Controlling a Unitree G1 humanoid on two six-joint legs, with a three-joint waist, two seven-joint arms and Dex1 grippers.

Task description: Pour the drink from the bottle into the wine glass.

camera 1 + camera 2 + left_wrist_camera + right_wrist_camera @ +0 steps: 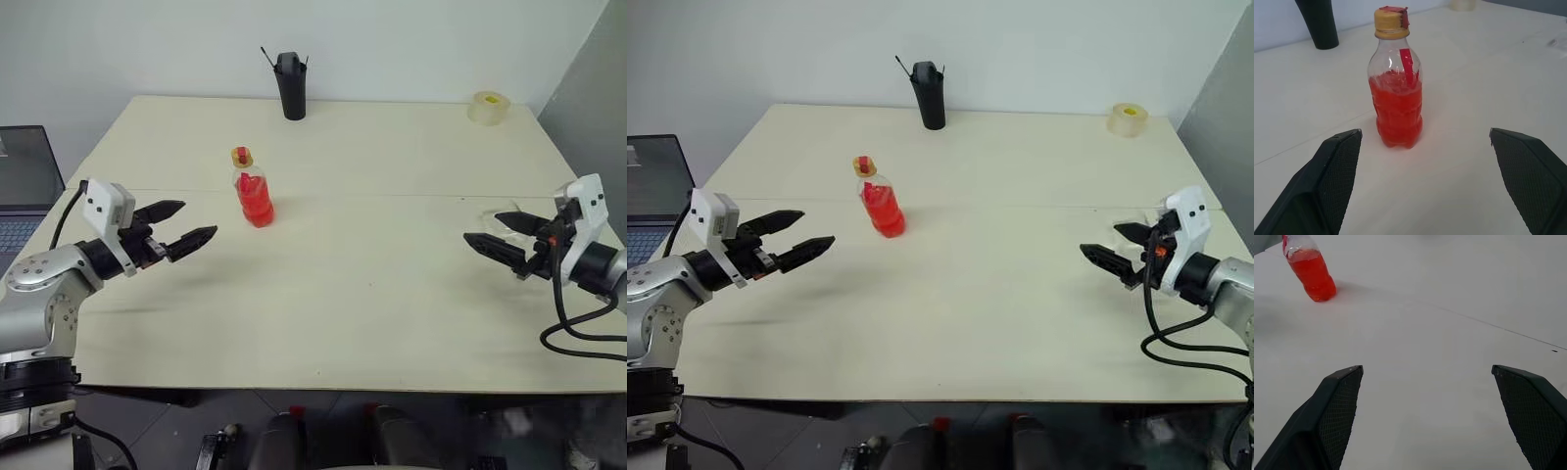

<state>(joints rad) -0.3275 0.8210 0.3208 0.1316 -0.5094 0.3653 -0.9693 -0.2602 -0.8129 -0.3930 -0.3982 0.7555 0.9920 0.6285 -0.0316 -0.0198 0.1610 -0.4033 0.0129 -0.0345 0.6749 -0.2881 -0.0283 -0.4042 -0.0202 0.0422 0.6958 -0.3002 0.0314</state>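
Left wrist view: the bottle stands upright dead ahead between the left gripper fingers, cap on, drink filling roughly the lower half. It sits left of centre on the table, well short of the black cup at the far edge. I read the step in hand as the reach for the bottle. To do it well: drive the left gripper straight in, level, and close on the ribbed body below the neck so it doesn't tip; cap still has to come off before pouring. Left fingers are spread fully wide, holding and touching nothing, bottle still apart from them. The right gripper fingers are likewise wide apart and empty over the table's right side. There's something clear just behind the right gripper; likely the wine glass, can't confirm. A tape roll sits in the far right corner.
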